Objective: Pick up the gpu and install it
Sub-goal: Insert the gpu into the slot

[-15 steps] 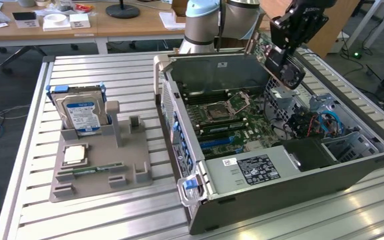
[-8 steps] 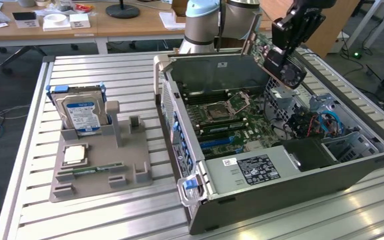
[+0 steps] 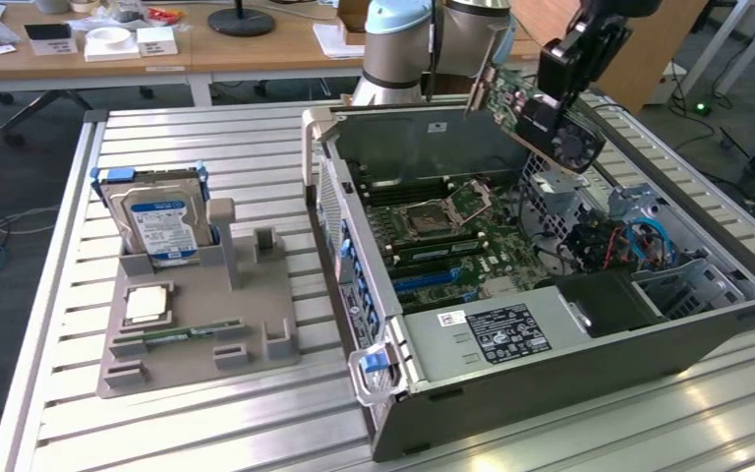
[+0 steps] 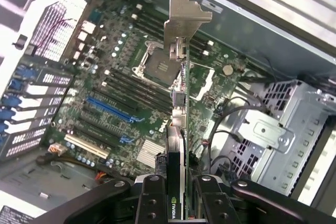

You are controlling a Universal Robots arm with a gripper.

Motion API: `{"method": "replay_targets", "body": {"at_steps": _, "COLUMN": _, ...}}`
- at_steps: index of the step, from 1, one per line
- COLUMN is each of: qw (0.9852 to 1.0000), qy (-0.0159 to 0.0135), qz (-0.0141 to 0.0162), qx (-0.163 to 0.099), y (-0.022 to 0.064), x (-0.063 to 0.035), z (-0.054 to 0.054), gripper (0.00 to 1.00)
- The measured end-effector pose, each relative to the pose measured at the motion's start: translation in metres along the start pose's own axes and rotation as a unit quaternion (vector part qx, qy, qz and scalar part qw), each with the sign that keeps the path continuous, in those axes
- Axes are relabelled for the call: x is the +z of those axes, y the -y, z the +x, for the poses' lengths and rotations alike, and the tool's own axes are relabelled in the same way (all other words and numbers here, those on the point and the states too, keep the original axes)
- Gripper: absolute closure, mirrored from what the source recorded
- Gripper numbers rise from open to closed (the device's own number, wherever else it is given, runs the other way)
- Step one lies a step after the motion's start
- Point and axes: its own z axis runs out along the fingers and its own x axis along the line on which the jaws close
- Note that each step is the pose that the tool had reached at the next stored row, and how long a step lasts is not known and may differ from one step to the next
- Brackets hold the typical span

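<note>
While above motherboard [image 3: 463, 246] in case [image 3: 588, 354], gpu [image 3: 554, 128] in jaws

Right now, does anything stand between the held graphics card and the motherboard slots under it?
Nothing visible does. The tool grips the thin black graphics card with silver bracket above the open grey computer case; the green motherboard and its long blue slot lie uncovered below.

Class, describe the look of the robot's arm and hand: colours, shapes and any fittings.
The arm is built of silver-grey cylindrical segments with a pale blue cap on a joint. The hand is black, with two blocky fingers studded with round screw heads and dark curved links at either side.
</note>
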Motion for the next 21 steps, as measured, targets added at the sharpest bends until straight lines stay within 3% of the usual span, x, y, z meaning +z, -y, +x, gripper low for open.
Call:
{"method": "replay_targets", "body": {"at_steps": 5, "qw": 0.9992, "qy": -0.0023, "qz": -0.0009, "qx": -0.041, "y": 0.0, "x": 0.0003, "z": 0.0, "gripper": 0.74}}
{"method": "replay_targets", "body": {"at_steps": 11, "qw": 0.9963, "qy": -0.0047, "qz": -0.002, "qx": -0.085, "y": 0.0, "x": 0.0007, "z": 0.0, "gripper": 0.74}}
{"method": "replay_targets", "body": {"at_steps": 16, "qw": 0.9925, "qy": -0.0068, "qz": -0.0028, "qx": -0.122, "y": 0.0001, "x": 0.001, "z": 0.0, "gripper": 0.74}}
{"method": "replay_targets", "body": {"at_steps": 21, "qw": 0.9868, "qy": -0.009, "qz": -0.0037, "qx": -0.162, "y": 0.0001, "x": 0.0013, "z": 0.0, "gripper": 0.74}}
